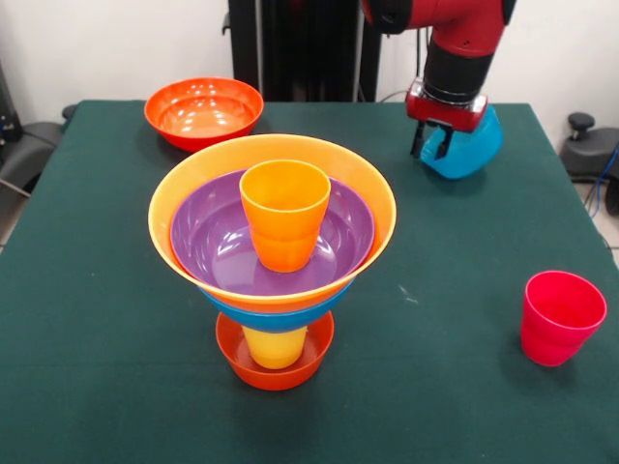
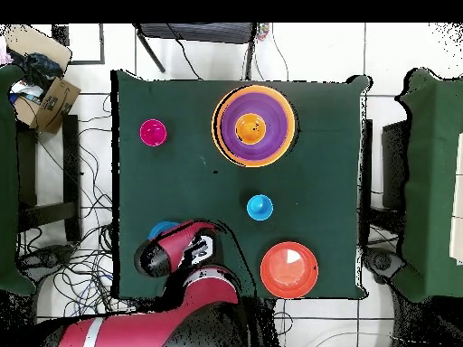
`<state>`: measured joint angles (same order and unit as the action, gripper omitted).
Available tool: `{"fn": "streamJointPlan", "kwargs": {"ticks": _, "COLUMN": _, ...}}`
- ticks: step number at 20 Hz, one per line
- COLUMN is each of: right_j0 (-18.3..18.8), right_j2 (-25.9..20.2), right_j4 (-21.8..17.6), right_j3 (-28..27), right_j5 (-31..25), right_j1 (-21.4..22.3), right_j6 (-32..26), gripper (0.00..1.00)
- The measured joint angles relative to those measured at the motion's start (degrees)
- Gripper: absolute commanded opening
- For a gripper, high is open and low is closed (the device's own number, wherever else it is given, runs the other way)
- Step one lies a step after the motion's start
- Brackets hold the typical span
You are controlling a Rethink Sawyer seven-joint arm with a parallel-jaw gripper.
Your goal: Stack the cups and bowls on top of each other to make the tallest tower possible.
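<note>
The tower stands near the middle of the green worktop: a small red-orange bowl at the bottom holds a yellow cup, with a blue bowl, a large light orange bowl, a purple bowl and an orange cup above. A medium red-orange bowl sits apart at the back, a pinkish red cup alone at the right. The gripper is clamped on the rim of a tilted teal-blue bowl. From overhead, the tower sits toward the worktop's top edge, the pinkish red cup well to its left, a blue cup below it, the medium red-orange bowl lower right. The teal-blue bowl peeks out beside the arm.
</note>
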<state>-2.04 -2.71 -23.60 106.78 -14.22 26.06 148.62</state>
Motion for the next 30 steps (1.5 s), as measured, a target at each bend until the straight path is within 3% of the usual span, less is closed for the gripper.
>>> {"fn": "streamJointPlan", "kwargs": {"ticks": 6, "right_j0": -0.3, "right_j2": 0.4, "right_j4": 0.0, "right_j3": 0.2, "right_j5": 0.0, "right_j1": 1.2, "right_j6": 0.0, "gripper": 0.00}}
{"fn": "streamJointPlan", "kwargs": {"ticks": 11, "right_j0": 0.5, "right_j2": -0.4, "right_j4": 1.2, "right_j3": 1.1, "right_j5": -2.0, "right_j1": 6.3, "right_j6": 0.0, "gripper": 0.00}}
{"fn": "streamJointPlan", "kwargs": {"ticks": 19, "right_j0": 4.5, "right_j2": -2.8, "right_j4": 4.9, "right_j3": 1.3, "right_j5": -10.4, "right_j1": 15.5, "right_j6": 0.0, "gripper": 0.00}}
{"fn": "streamJointPlan", "kwargs": {"ticks": 30, "right_j0": 7.3, "right_j2": -5.4, "right_j4": 7.5, "right_j3": 1.4, "right_j5": -13.6, "right_j1": 20.5, "right_j6": 0.0, "gripper": 0.00}}
